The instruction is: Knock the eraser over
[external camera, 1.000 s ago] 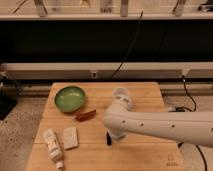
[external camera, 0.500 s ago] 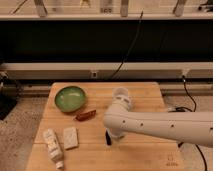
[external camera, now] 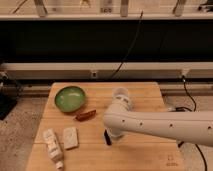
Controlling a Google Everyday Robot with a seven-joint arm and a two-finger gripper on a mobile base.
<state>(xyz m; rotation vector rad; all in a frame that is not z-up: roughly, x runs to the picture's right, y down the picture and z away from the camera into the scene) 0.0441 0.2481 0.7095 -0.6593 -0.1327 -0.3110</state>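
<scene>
the black eraser [external camera: 106, 137] is seen standing on the wooden table [external camera: 145, 156], right of the pale block [external camera: 70, 138]. the gripper [external camera: 113, 134] is positioned just beside the eraser, its state cannot be told.

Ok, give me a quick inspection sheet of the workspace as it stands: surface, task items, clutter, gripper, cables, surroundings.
Surface: light wooden table.
Job's things: small thin black eraser near the table's middle, partly hidden by the arm; whether it is upright cannot be told.
Clutter: round green bowl rear left; reddish-brown elongated piece beside it; pale flat rectangular block and white tube front left.
Gripper: gripper low beside the eraser, under the white arm.
Cables: black cable behind the table; another right.
Surroundings: speckled floor, dark wall panel.
</scene>
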